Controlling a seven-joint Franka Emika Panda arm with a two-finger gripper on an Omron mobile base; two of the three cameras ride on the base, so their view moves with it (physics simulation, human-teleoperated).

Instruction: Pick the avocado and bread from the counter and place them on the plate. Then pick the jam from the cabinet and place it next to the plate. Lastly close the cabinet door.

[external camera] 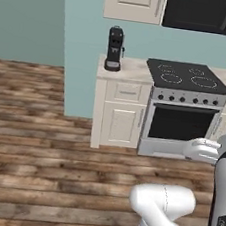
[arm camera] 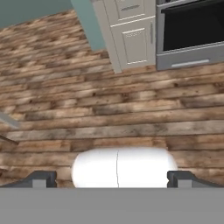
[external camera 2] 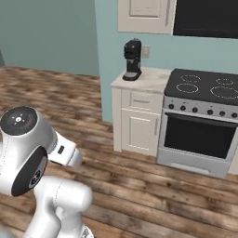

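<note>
Two dark fingertips [arm camera: 43,178] sit far apart at the bottom of the hand view, so the jaws of the gripper [arm camera: 114,179] are spread wide and released, with nothing between them except a white rounded part of the arm and wood floor [arm camera: 109,113] further out.

Task-wise, what shows up is a short stretch of the counter [external camera: 128,69], a pale marbled surface just left of the black stove [external camera: 188,77]. Near its back left corner stands a black coffee machine [external camera: 114,48], upright. In the right base view the same machine [external camera 2: 132,60] is at the back of the surface [external camera 2: 146,79].

Above it hangs the cabinet [external camera: 133,3], cream with a recessed panel. Its cabinet door [external camera 2: 145,15] looks flush and shut, long axis vertical, and a bit of the silver bar handle [external camera: 158,5] runs up and down along its right edge. Can't see inside it at all. Right beside it is the black microwave [external camera: 208,14].

Below the surface is a base cabinet [external camera: 122,114] with a drawer over a panel door, both shut, and the oven [external camera: 180,124] next to it has its dark glass door shut too.

The white arm [external camera 2: 28,158] is folded low, well away from the surface.
</note>
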